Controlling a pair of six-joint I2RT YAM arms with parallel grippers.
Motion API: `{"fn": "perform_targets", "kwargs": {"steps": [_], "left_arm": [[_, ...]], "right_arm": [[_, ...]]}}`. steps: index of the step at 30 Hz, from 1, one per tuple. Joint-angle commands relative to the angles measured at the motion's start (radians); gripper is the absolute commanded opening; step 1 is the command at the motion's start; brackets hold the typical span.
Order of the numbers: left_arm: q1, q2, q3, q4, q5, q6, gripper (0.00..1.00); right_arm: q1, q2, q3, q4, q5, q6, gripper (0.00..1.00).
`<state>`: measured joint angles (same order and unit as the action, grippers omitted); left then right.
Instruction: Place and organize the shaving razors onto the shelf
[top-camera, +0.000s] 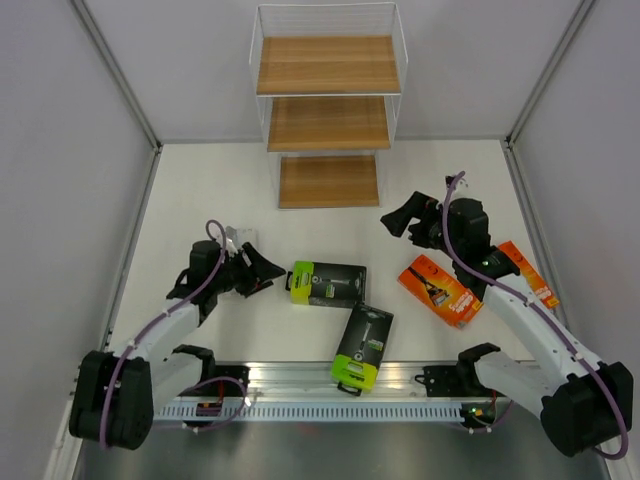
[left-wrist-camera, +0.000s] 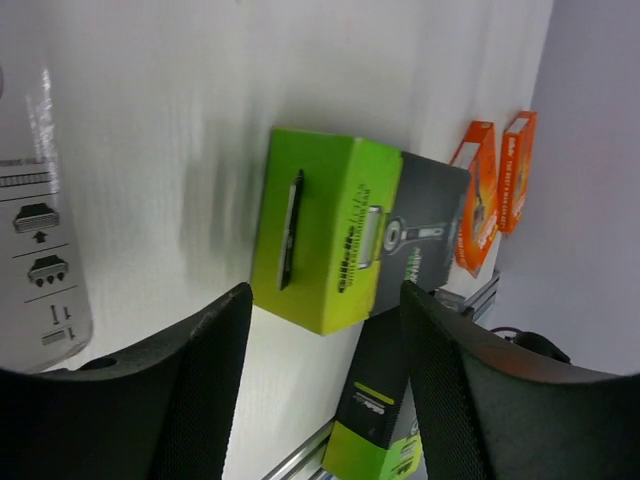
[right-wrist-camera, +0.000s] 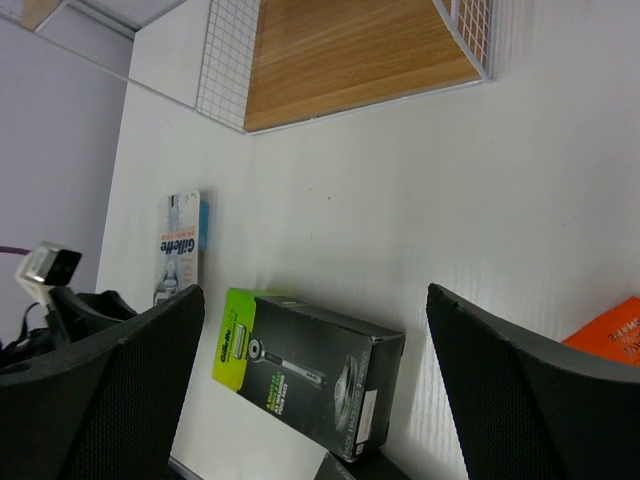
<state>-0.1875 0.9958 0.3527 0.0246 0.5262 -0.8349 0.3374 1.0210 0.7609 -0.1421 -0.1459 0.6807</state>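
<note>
Left end effector (top-camera: 268, 274) and right end effector (top-camera: 398, 214), both with jaws spread wide.

White table (top-camera: 200, 190), matte, faintly ribbed up close. Closed in on 3 sides by pale grey wall panels (top-camera: 50, 150), joined at the 2 far corners by slanting metal posts (top-camera: 118, 78). Along the near edge, an aluminium rail (top-camera: 300, 378); just beside it, nearer still, a white slotted cable duct (top-camera: 340, 410).
</note>
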Motion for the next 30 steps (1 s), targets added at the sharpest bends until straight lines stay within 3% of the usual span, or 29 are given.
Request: {"fn": "perform_targets", "kwargs": {"steps": [1, 5, 10, 25, 30], "left_arm": [[-0.003, 0.075, -0.041, 0.201, -0.005, -0.078, 0.65], [-0.003, 0.142, -0.049, 0.302, -0.037, -0.096, 0.52], [-0.003, 0.224, -0.066, 0.383, -0.042, -0.104, 0.45], [-0.004, 0.397, -0.093, 0.52, 0.024, -0.093, 0.38], [-0.009, 0.469, -0.119, 0.665, 0.084, -0.133, 0.36]], "right_arm": [[0.002, -0.07, -0.05, 0.053, 0.029, 0.06, 0.98], [0.002, -0.09, -0.061, 0.021, 0.031, 0.068, 0.98], [0.002, -0.075, -0.037, -0.037, 0.031, 0.017, 0.98], [0.002, -0.002, -0.044, 0.019, 0.0, 0.002, 0.98], [0.002, -0.004, -0.046, 0.021, 0.0, 0.0, 0.98]]}}
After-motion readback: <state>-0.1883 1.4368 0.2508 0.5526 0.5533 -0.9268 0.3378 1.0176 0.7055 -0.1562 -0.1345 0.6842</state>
